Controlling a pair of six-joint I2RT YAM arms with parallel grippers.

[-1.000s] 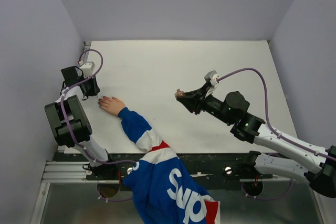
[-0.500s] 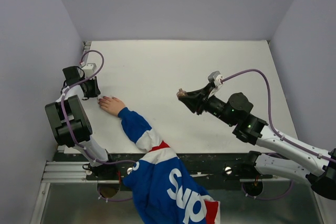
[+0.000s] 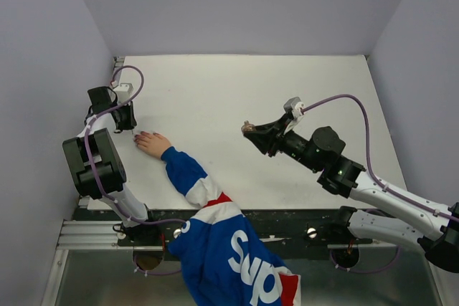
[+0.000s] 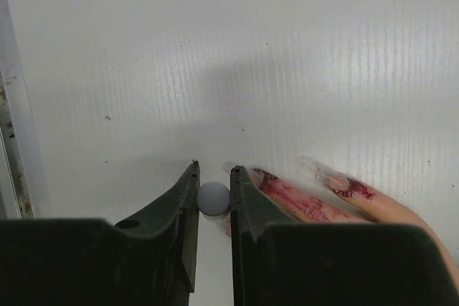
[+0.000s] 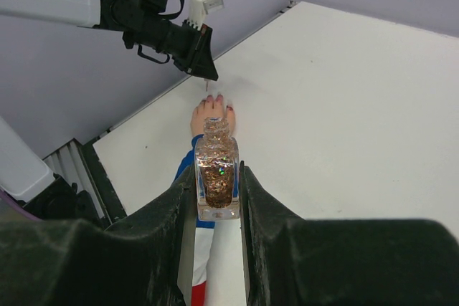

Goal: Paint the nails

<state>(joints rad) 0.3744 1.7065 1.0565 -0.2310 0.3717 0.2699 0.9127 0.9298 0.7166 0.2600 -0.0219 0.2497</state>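
A bare hand in a blue, white and red sleeve lies flat at the table's left. Its nails are partly dark red, and the fingers are smeared with red. My left gripper is shut on a pale round brush cap, right beside the fingertips; from above it sits just left of the hand. My right gripper is shut on an open clear bottle of coppery glitter polish, held above mid-table, well right of the hand.
The grey wall runs close along the table's left edge, just beyond my left gripper. A purple cable loops over the right arm. The black base rail lies along the near edge.
My left gripper has stayed in place, next to the fingertips. My right arm with the bottle edged a little to the right. The hand has not moved.
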